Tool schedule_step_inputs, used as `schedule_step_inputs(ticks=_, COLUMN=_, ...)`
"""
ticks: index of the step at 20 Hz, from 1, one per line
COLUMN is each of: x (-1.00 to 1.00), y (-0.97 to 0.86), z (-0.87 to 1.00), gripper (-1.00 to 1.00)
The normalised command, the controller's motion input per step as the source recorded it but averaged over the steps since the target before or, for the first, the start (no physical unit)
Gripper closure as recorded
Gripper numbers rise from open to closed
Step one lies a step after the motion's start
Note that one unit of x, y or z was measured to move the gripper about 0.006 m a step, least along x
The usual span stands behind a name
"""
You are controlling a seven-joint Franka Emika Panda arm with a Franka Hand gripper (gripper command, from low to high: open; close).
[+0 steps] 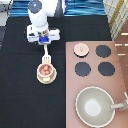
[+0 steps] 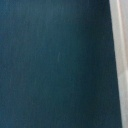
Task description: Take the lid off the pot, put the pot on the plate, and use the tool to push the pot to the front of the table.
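The pot (image 1: pixel 46 71) sits on the plate (image 1: pixel 46 79), on the exterior view's left half of the table (image 1: pixel 20 100). The pot is open on top, and its inside looks reddish-orange. The plate's cream rim peeks out from under the pot, mostly on the side toward the view's bottom.

To the right lies the brown stove panel (image 1: pixel 120 80). The lid (image 1: pixel 80 48) is off the pot. It lies flat on the panel near its top left corner, well apart from the pot, with its little knob up. Three black burners (image 1: pixel 103 51) show near it: one just to its right and two in the row below. Lower on the panel stands the big grey pan (image 1: pixel 95 105). It is pale inside, and its handle sticks out toward the view's right edge.

The arm reaches down from the view's top. The gripper (image 1: pixel 44 39) hangs over the table, just above the pot and plate in the view. It is closed on the top end of the tool (image 1: pixel 46 54). The tool points straight down the view, and its wide head comes right up to the pot's rim on the side nearer the robot. Whether the head touches the pot cannot be told.

The wrist view shows only a dark blue-green surface (image 2: pixel 55 65) and a pale strip (image 2: pixel 121 60) along one edge.
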Motion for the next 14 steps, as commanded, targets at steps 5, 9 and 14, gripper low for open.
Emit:
schedule_step_inputs(ticks=5, x=1.0, y=0.0, z=0.16, gripper=1.0)
schedule_step_inputs(ticks=9, x=1.0, y=0.0, z=0.14, gripper=1.0)
schedule_step_inputs(ticks=14, x=1.0, y=0.0, z=0.15, gripper=1.0)
